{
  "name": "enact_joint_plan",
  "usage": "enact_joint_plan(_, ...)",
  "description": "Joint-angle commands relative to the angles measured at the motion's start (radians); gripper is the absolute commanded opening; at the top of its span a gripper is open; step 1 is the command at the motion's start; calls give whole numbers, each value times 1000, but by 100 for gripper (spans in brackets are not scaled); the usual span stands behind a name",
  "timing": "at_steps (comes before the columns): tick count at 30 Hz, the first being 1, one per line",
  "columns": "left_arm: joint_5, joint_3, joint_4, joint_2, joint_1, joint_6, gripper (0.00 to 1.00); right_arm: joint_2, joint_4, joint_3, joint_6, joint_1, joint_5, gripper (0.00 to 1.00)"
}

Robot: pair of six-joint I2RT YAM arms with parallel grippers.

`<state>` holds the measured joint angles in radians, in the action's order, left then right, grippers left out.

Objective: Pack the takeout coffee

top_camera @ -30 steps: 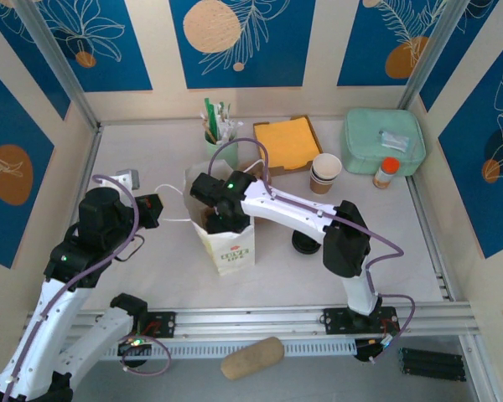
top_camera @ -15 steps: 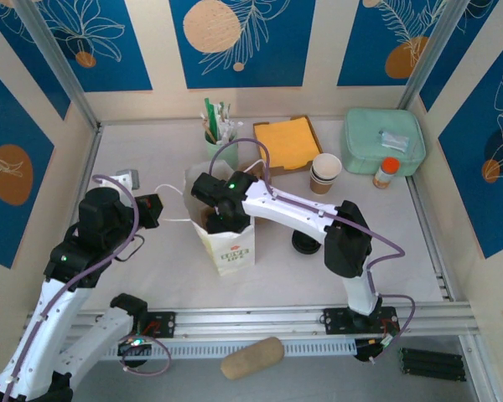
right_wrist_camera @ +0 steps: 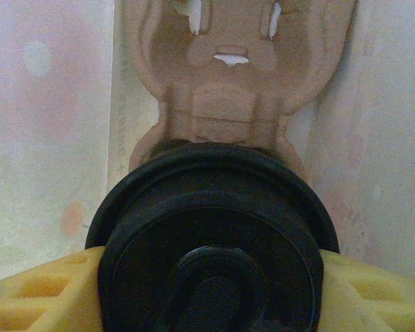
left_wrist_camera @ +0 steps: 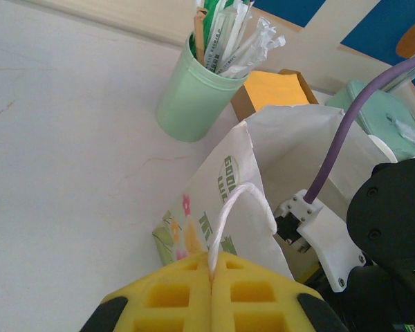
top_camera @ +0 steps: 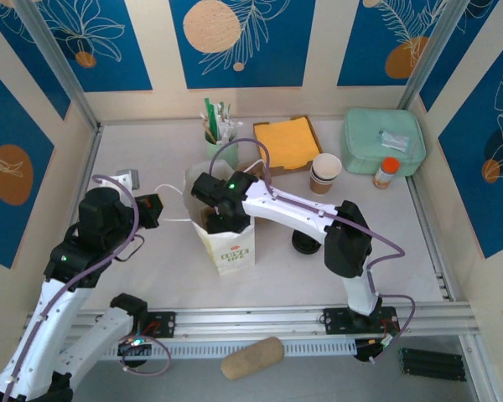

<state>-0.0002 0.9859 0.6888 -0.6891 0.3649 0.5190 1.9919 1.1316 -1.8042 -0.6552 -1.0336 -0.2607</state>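
Top external view gives you a crowded counter (top_camera: 142, 146). A white paper bag (top_camera: 229, 243) stands upright near the middle. Behind it sit a green holder of straws (top_camera: 221, 144), a cardboard tray of orange napkins (top_camera: 287, 142), a stack of lidless cups (top_camera: 325, 172), a mint-green box (top_camera: 383, 141) and a small orange-capped bottle (top_camera: 386, 172). Loose black lids (top_camera: 305, 243) lie just right of the bag, partly under your right arm.

That arm reaches from its base on the right, elbow raised and forearm running left. Its wrist dips into the bag's open mouth, so the bag's walls crowd the right claw (top_camera: 220, 216). Your left arm bends up on the left side, with the left claw (top_camera: 153, 209) just left of the bag's rim.

In the left wrist view, the left claw (left_wrist_camera: 212, 277) is clenched on the bag's white handle (left_wrist_camera: 218, 228), yellow pads pressed together on the loop.

In the right wrist view, the right claw (right_wrist_camera: 211, 283) grasps the coffee cup (right_wrist_camera: 211, 228) down inside the bag. Its yellow fingers (right_wrist_camera: 34, 290) sit against either side, and the black lid blocks your sight of the cup's sides. Just beyond lies a brown pulp cup carrier (right_wrist_camera: 228, 62) on the bag's floor. You cannot tell whether the cup touches it.
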Motion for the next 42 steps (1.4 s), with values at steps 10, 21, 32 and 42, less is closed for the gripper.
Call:
enact_joint_plan(10,1,0,-6,4,3,10,0,119,35,31,8,-15,51,62)
enact_joint_plan(21,0,1,-6,2,3,11,0,112,69,-38,28,-20,57,74)
enact_joint_plan(32,-1,3,-4,1,4,7,0,112,97,-88,43,-23,65,84)
enact_joint_plan(42,-4,6,0,-1,5,3,0,106,128,-137,55,-25,57,99)
